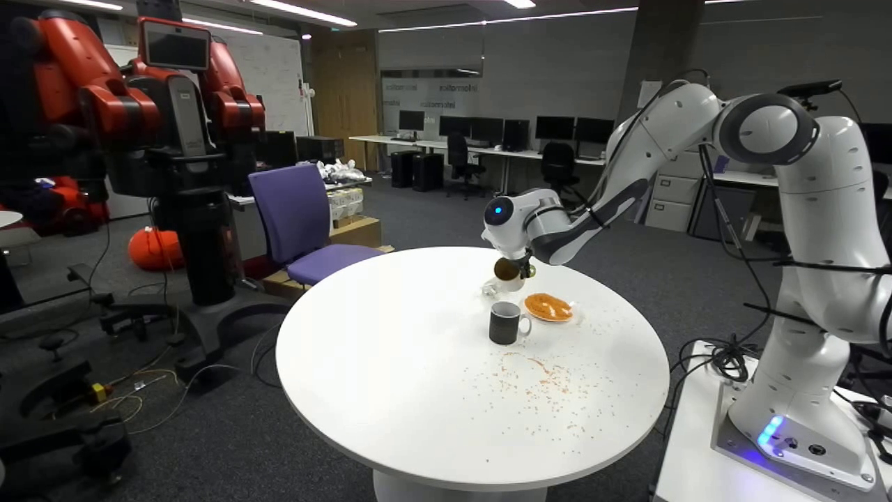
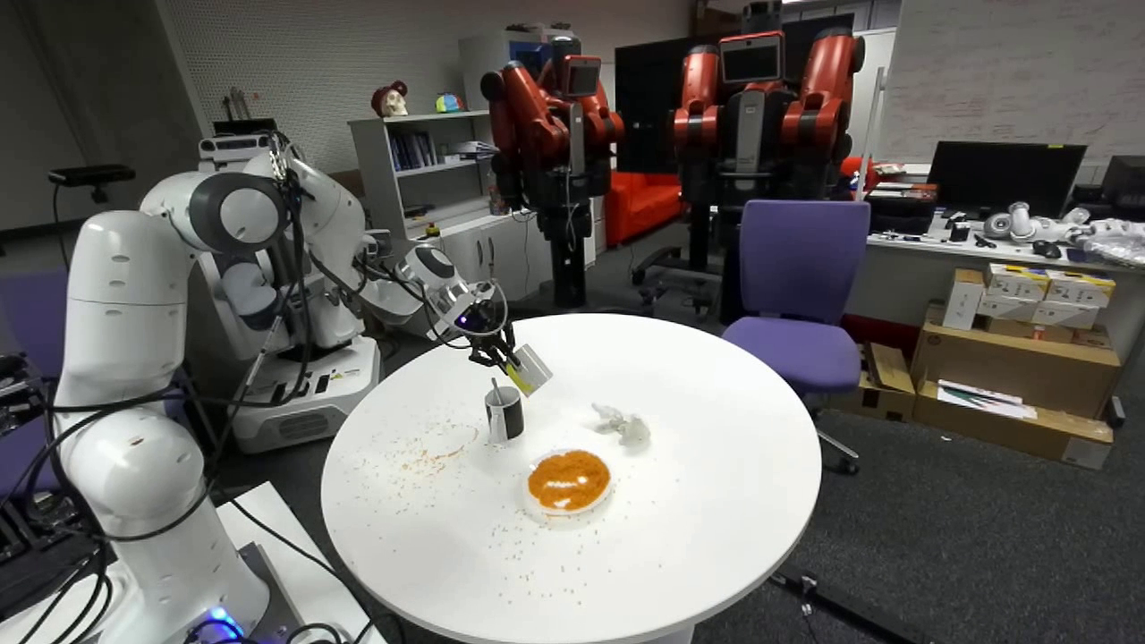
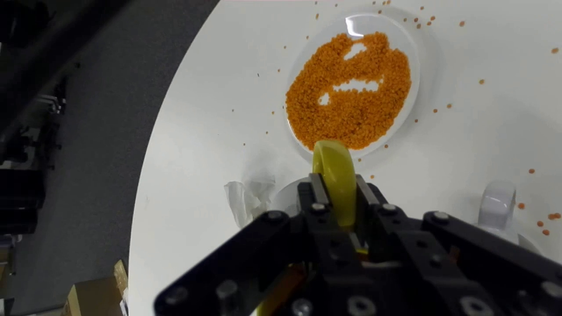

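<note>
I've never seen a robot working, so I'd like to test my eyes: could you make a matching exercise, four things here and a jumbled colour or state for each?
Things:
1. Yellow-handled mug
2. Dark mug
3. Plate
4. Chair near the table

Descriptions:
A. carries orange grains
B. purple
C. tilted, gripped by the end effector
D. has a white handle

Right pairs: 1-C, 2-D, 3-A, 4-B

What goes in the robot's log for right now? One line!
Gripper: shut on curved yellow handle of white mug | White mug: tilted | Nearby: round white plate of orange grains, upright dark grey cylindrical mug
</note>
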Robot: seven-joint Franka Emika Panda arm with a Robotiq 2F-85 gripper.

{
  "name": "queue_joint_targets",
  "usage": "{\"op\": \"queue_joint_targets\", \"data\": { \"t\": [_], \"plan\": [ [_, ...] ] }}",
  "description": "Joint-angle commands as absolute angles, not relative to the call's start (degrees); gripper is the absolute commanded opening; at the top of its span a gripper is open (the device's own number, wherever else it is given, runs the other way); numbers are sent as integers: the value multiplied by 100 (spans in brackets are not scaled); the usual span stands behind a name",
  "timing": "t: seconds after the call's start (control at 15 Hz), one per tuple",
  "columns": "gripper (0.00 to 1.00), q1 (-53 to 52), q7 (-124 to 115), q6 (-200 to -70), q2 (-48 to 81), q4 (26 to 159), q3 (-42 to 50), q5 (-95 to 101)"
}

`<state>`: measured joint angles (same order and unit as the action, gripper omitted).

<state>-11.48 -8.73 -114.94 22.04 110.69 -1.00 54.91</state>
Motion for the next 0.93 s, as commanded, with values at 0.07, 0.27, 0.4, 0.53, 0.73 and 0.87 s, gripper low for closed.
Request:
{"op": "queue_joint_targets", "data": {
  "t": [0.07, 0.27, 0.4, 0.53, 0.73, 0.87],
  "plan": [
    [5, -1313, -832, -10480, 2146, 10865, -273, 5907],
    [5, -1343, -649, -9997, 2186, 10816, -409, 6031],
    [5, -1338, -452, -9727, 2240, 10781, -498, 6065],
    [5, -1322, -199, -9521, 2321, 10732, -575, 6068],
    [5, -1302, 157, -9345, 2457, 10679, -644, 6049],
    [5, -1299, 337, -9256, 2549, 10633, -664, 6056]
  ]
}}
